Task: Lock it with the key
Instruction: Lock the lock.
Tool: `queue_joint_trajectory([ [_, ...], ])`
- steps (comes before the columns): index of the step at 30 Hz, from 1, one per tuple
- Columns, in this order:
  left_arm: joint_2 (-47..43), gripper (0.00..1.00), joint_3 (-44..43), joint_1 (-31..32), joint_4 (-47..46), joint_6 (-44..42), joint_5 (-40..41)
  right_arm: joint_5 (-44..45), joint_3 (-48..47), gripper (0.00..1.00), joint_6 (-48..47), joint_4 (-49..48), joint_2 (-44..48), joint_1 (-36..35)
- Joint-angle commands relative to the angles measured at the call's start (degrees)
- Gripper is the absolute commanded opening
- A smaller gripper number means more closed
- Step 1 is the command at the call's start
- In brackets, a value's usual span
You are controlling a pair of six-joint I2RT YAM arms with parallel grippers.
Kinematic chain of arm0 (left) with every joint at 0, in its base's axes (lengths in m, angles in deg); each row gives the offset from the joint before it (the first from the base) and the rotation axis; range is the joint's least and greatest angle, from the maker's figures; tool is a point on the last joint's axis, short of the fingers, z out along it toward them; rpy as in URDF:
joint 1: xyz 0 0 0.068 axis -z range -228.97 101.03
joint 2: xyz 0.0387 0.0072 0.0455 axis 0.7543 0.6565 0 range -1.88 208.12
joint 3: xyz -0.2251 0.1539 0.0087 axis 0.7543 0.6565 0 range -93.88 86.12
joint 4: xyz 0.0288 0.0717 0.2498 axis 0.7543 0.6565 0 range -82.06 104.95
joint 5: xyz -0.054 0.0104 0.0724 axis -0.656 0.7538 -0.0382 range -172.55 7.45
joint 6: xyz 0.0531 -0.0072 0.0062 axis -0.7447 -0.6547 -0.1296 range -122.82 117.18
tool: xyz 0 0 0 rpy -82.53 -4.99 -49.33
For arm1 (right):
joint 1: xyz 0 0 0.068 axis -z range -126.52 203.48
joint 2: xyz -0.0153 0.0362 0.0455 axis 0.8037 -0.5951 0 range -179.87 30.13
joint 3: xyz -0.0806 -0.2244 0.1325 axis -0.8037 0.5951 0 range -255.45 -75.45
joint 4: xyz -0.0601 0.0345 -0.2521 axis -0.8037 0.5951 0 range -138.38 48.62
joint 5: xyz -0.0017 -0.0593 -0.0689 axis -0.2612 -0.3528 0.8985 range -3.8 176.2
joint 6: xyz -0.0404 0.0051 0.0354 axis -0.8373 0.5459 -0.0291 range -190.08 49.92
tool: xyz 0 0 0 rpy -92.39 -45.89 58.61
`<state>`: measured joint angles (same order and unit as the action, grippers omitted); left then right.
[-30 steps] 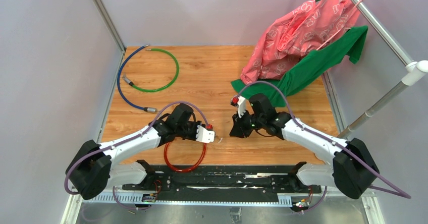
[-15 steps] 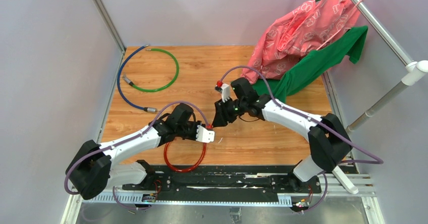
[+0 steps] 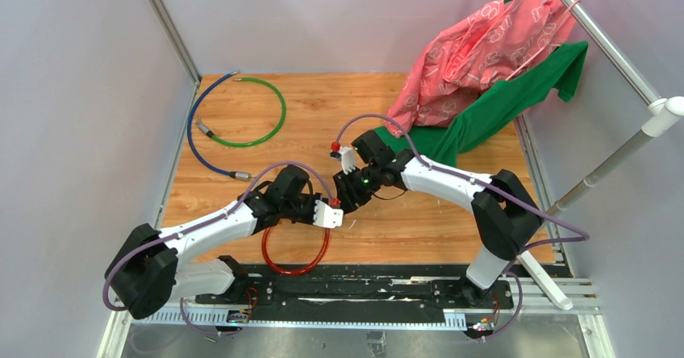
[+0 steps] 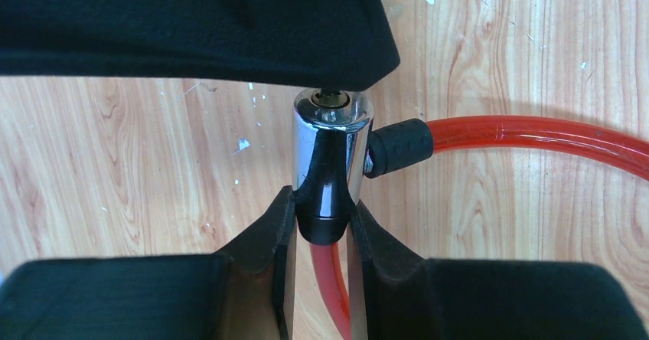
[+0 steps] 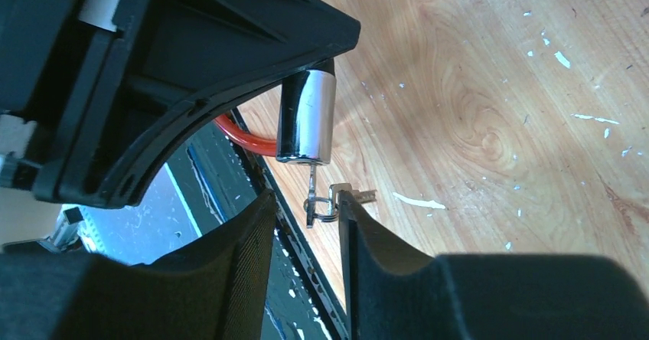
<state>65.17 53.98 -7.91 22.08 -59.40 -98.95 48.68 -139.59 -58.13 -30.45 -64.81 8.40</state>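
The right gripper (image 5: 306,200) has its two fingers apart, one on each side of the key (image 5: 311,191), and I cannot tell if they touch it. The key is tiny and silver. It sticks into the end of the lock (image 5: 306,118), with a small ring and more little keys beside it. The left gripper (image 4: 321,202) is squeezed tight on the lock, a shiny silver tube, and holds it above the wooden table (image 3: 363,104). A red cable (image 4: 536,133) comes out of the side of the lock through a black sleeve and bends round in a loop near the arm bases. The two grippers meet nose to nose near the front middle of the table. At the back left lie a green cable (image 3: 285,112) and a blue cable (image 3: 190,136) — well apart from the lock. A pink cloth (image 3: 476,52) and a green cloth (image 3: 500,108) are heaped at the back right.
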Motion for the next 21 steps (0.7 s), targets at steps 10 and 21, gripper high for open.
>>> queue_joint_trajectory([
  [10, 0.3, 0.0, -1.3, 0.0, 1.6, -1.1, -0.2, 1.1, -1.2, 0.0, -0.7, 1.4, -1.4, -1.2],
  [21, 0.6, 0.0, 1.3, -0.1, 4.1, -7.5, 3.3, 4.8, 6.3, 0.0, -6.2, 11.1, 6.7, 2.0],
])
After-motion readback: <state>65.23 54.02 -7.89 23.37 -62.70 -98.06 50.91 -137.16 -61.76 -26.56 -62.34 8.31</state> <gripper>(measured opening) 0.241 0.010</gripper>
